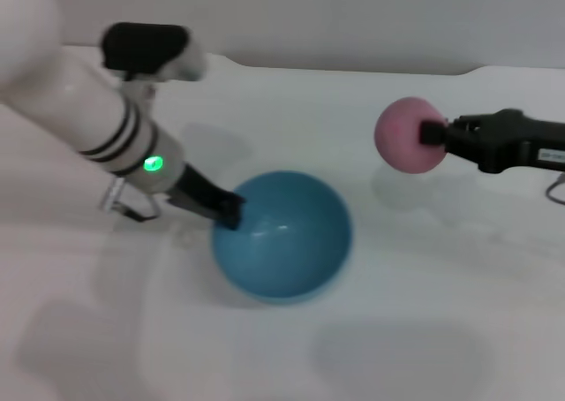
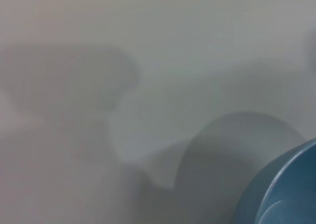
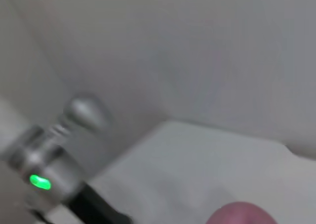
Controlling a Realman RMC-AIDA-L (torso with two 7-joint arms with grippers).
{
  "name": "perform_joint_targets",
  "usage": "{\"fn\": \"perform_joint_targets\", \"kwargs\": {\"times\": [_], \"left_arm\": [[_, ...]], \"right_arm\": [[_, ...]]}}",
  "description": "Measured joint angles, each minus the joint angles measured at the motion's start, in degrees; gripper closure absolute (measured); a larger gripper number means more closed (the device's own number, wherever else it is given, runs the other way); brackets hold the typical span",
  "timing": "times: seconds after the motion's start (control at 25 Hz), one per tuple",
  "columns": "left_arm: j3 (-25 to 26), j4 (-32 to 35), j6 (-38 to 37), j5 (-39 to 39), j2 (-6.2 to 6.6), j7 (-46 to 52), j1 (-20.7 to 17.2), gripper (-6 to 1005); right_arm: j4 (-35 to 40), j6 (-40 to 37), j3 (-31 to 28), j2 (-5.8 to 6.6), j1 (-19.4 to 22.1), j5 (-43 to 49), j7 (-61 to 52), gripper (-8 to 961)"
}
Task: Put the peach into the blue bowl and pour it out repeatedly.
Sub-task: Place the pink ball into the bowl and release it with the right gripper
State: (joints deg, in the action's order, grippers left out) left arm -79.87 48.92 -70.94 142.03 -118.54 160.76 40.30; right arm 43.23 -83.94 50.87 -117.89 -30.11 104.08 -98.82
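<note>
The blue bowl (image 1: 282,235) sits on the white table at the centre of the head view, its opening turned up and towards me, and nothing shows inside it. My left gripper (image 1: 231,210) is shut on the bowl's left rim. The bowl's edge also shows in the left wrist view (image 2: 289,189). My right gripper (image 1: 433,134) is shut on the pink peach (image 1: 409,135) and holds it in the air, to the right of the bowl and farther back. The top of the peach shows in the right wrist view (image 3: 240,214).
The white table (image 1: 397,330) spreads all around the bowl, with a pale wall (image 1: 353,21) behind its far edge. My left arm (image 1: 115,127) reaches in from the upper left, and it also shows in the right wrist view (image 3: 44,169).
</note>
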Motion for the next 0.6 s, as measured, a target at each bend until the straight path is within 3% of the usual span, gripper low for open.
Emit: {"fn": "perform_joint_targets", "kwargs": {"times": [0.12,0.24,0.4,0.6], "left_arm": [[-3.2,-0.4,2.2,-4.3,-0.06,0.5,1.3,999],[-4.9,-0.4,3.2,-6.7,-0.13,1.0,2.6,999],[-5.3,-0.4,3.0,-7.9,-0.29,1.2,3.6,999],[-6.0,-0.2,2.7,-9.6,-0.29,1.2,3.6,999]], "right_arm": [[2.2,-6.8,-0.1,-0.23,-0.5,0.6,0.4,905],[2.3,-7.6,1.7,-0.32,-0.9,0.9,0.5,906],[2.0,-6.0,8.5,-0.50,-1.7,1.4,0.6,907],[1.8,-3.1,11.6,-0.77,-1.8,2.1,0.6,892]]}}
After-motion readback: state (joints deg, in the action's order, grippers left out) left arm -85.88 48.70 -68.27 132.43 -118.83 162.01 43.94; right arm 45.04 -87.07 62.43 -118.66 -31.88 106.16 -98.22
